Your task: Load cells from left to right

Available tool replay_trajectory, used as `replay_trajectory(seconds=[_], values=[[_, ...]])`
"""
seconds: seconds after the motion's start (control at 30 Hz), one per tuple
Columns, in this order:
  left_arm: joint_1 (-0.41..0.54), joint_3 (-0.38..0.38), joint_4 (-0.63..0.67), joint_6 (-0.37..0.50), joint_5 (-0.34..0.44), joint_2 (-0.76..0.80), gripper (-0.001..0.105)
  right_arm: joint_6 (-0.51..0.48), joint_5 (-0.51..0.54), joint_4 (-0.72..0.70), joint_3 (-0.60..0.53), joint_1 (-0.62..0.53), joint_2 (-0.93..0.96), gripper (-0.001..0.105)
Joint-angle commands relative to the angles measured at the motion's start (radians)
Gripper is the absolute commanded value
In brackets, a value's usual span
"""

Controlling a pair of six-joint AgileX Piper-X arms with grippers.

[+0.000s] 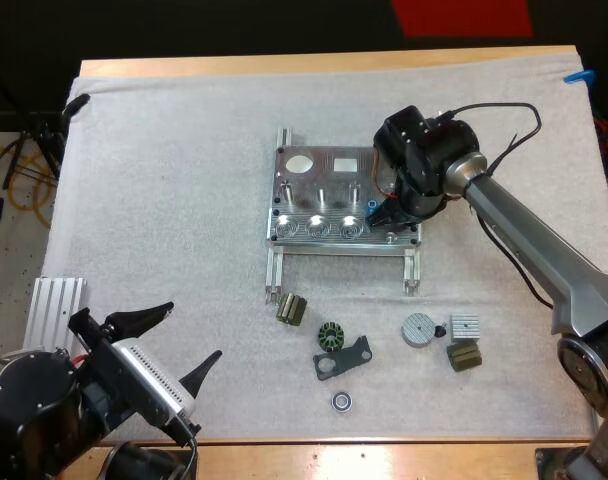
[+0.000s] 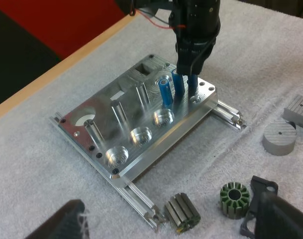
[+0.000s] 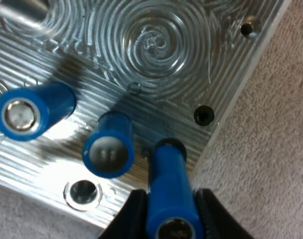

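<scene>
The right claw (image 3: 169,214) pinches a blue cell (image 3: 171,189) between its two black fingers (image 3: 126,224), which press it from both sides; the cell's far end sits at a dark round opening in the metal fixture (image 3: 191,64); just beside the claw's tips a second blue cell (image 3: 107,144) stands in the plate, pale end cap showing; a third blue cell (image 3: 34,110) stands farther out on the same side; beyond the claw lies a round recess (image 3: 152,42) cut with concentric rings; a dark screw hole (image 3: 204,115) sits near the fixture's edge, just past the held cell; the white mat (image 3: 271,149) lies alongside that edge.
</scene>
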State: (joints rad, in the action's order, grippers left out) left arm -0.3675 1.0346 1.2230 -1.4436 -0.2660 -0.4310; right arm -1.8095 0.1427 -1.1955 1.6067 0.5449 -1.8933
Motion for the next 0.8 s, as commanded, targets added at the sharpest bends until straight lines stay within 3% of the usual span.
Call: replay_trajectory(seconds=[0.0, 0.53, 0.77], values=[[0.002, -0.001, -0.01, -0.009, 0.005, 0.005, 0.067, -0.008, -0.012, 0.009, 0.008, -0.006, -0.006, 0.0], [0.002, -0.001, -0.01, -0.009, 0.005, 0.005, 0.067, 0.008, 0.04, -0.035, 0.008, -0.006, -0.029, 0.0], [0.002, -0.001, -0.013, -0.009, 0.005, 0.005, 0.067, 0.008, -0.037, -0.045, 0.008, -0.006, -0.029, 0.0]])
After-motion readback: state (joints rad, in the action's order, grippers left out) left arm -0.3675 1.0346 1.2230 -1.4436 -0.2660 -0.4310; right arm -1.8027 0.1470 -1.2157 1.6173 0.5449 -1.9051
